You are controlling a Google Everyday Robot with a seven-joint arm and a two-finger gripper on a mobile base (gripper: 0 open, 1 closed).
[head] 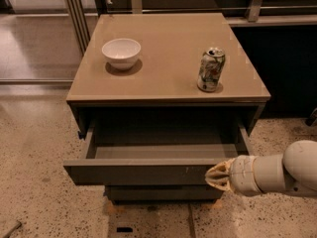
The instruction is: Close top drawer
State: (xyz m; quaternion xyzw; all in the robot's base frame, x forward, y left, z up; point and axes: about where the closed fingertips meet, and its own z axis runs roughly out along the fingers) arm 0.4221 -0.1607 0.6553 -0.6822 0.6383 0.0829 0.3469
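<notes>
The top drawer of a low cabinet is pulled far out. Its flat dark grey-brown front has small pale scuffs towards the right, and the shallow grey box inside holds nothing I can see. My gripper comes in from the right on a pale arm. Its tip rests against the right end of the drawer front.
On the tan cabinet top stand a white bowl at the left and a crumpled drink can at the right. A lower drawer front shows under the open one. Speckled floor lies all around; a glass partition stands at the back left.
</notes>
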